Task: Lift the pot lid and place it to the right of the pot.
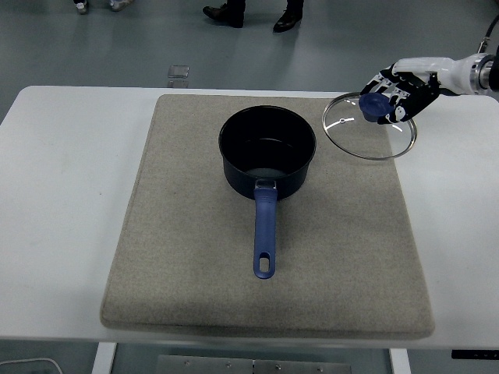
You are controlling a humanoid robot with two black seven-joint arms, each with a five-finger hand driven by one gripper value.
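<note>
A dark blue pot (267,152) stands uncovered on the grey mat (187,257), its blue handle pointing toward the near edge. To its right, a glass lid (369,127) with a metal rim and a blue knob (373,106) hangs slightly tilted, low over the mat's far right corner. My right hand (394,97) comes in from the right edge and is shut on the knob. The left arm does not show.
The mat lies on a white table (54,195). A small clear container (178,75) sits on the floor beyond the far edge. A person's shoes (226,12) show at the top.
</note>
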